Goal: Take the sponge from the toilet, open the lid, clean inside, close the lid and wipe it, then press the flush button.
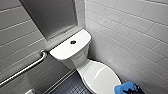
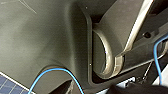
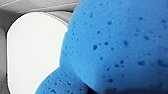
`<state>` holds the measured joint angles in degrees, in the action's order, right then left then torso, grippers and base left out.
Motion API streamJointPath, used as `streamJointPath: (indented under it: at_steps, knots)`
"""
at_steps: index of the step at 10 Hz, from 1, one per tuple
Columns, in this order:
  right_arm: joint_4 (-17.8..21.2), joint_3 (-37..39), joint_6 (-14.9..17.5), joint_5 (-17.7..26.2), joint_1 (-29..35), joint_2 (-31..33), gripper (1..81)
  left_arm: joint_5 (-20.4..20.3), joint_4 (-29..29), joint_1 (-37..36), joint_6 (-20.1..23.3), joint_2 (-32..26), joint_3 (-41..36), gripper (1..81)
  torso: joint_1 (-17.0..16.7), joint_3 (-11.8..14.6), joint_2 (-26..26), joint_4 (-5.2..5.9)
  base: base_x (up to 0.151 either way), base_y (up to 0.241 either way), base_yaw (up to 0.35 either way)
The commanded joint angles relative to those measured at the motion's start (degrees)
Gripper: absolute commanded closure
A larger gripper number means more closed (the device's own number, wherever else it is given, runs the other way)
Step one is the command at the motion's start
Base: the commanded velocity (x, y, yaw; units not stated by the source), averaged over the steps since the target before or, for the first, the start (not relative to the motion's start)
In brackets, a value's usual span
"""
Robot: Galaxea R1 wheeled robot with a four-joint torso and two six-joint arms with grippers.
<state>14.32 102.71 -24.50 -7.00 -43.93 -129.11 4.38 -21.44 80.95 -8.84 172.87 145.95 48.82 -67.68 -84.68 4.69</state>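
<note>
Count is running, near to far. One blue sponge (image 1: 122, 88) is showing near right. One white toilet (image 1: 75, 59) is standing in the corner, carrying one oval lid (image 1: 102, 76), one tank top (image 1: 65, 48) and one round flush button (image 1: 73, 42). One steel grab bar (image 1: 25, 70) is running along the left wall. One brushed metal panel (image 1: 51, 15) is sitting far left. Two tiled walls are meeting: left (image 1: 12, 32), right (image 1: 130, 30). One dark floor (image 1: 72, 87) is lying below.

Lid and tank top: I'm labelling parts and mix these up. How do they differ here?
The tank top is a rounded rectangle; the lid is oval. The tank top carries a dark round button; the lid is bare. The tank top sits higher; the lid lies lower in front, closed. Both are white and glossy.
</note>
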Motion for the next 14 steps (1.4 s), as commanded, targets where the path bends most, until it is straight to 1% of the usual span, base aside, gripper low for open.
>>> streamJointPath:
  at_steps: [1, 2, 4, 5, 7, 8, 9, 10, 12, 14]
  knots:
    - [0.18, -5.84, 0.24, 2.25, -4.19, 8.03, 81.1, 4.41, 0.26, 1.28, 0.31, 0.02, -0.4, 1.0, 0.0, 0.0, 0.0, 0.0, 0.0, 0.0, 0.0]
    - [0.18, -7.88, 0.33, 2.34, -6.29, 9.55, 81.1, 4.41, 0.17, 1.19, 0.31, 0.11, -0.48, 1.0, 0.0, 0.0, 0.0, 0.0, 0.0, 0.0, 0.0]
    - [-0.7, -14.12, 0.68, 1.9, -7.89, 11.83, 81.1, 4.41, 0.09, 1.02, 0.31, 0.19, -0.48, 1.0, 0.0, 0.0, 0.0, 0.0, 0.0, 0.0, 0.0]
    - [-2.34, -16.55, 0.77, 1.9, -7.98, 12.27, 81.1, 4.42, 0.09, 1.02, 0.31, 0.19, -0.48, 1.0, 0.0, 0.0, 0.0, 0.0, 0.0, 0.0, 0.0]
    - [-5.09, -20.01, 0.77, 2.34, -5.53, 12.45, 81.1, 4.41, 0.17, 1.02, 0.31, 0.19, -0.48, 1.0, 0.0, 0.0, 0.0, 0.0, 0.0, 0.0, 0.0]
    - [-6.14, -21.23, 0.77, 3.29, -2.63, 11.93, 81.1, 4.5, 0.17, 0.93, 0.31, 0.19, -0.48, 1.0, 0.0, 0.0, 0.0, 0.0, 0.0, 0.0, 0.0]
    - [-6.77, -20.99, 0.77, 6.96, 1.07, 10.44, 81.1, 4.41, 0.09, 1.02, 0.31, 0.19, -0.4, 1.0, 0.0, 0.0, 0.0, 0.0, 0.0, 0.0, 0.0]
    - [-6.85, -19.84, 0.77, 9.63, 4.93, 8.93, 81.1, 4.41, 0.09, 1.02, 0.31, 0.28, -0.4, 1.0, 0.0, 0.0, 0.0, 0.0, 0.0, 0.0, 0.0]
    - [-6.85, -15.81, 0.77, 16.9, 12.31, 3.33, 81.1, 4.41, 0.09, 1.02, 0.31, 0.28, -0.4, 1.0, 0.0, 0.0, 0.0, 0.0, 0.0, 0.0, 0.0]
    - [-6.85, -11.14, 0.68, 21.06, 16.98, -2.05, 81.1, 4.41, 0.09, 1.02, 0.31, 0.28, -0.4, 1.0, 0.0, 0.0, 0.0, 0.0, 0.0, 0.0, 0.0]
